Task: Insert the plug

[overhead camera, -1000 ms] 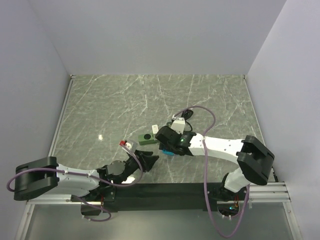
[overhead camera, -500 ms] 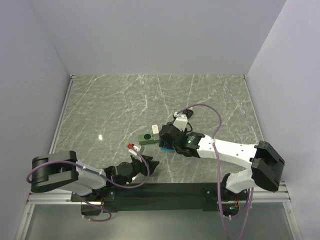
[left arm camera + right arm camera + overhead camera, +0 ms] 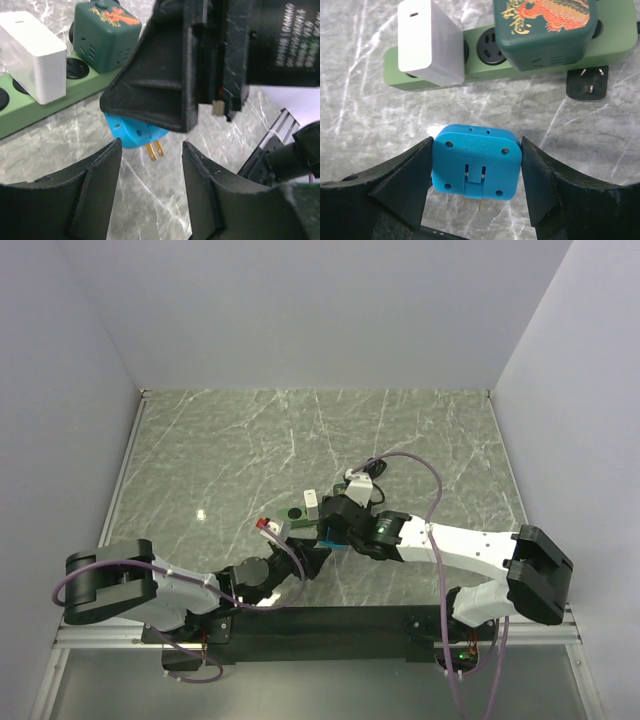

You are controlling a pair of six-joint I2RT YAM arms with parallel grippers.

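Our left arm (image 3: 170,590) and right arm (image 3: 470,545) lie low, reaching toward each other. Our right gripper (image 3: 476,145) pinches the blue plug (image 3: 475,160) between both fingers. Our left gripper (image 3: 151,147), just beside it, points at it with fingers spread.

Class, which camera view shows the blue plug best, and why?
The right wrist view: the blue plug sits centred, whole face visible, gripped by the right tool. The left wrist view shows only a corner and two brass prongs. The top external view shows just a blue sliver.
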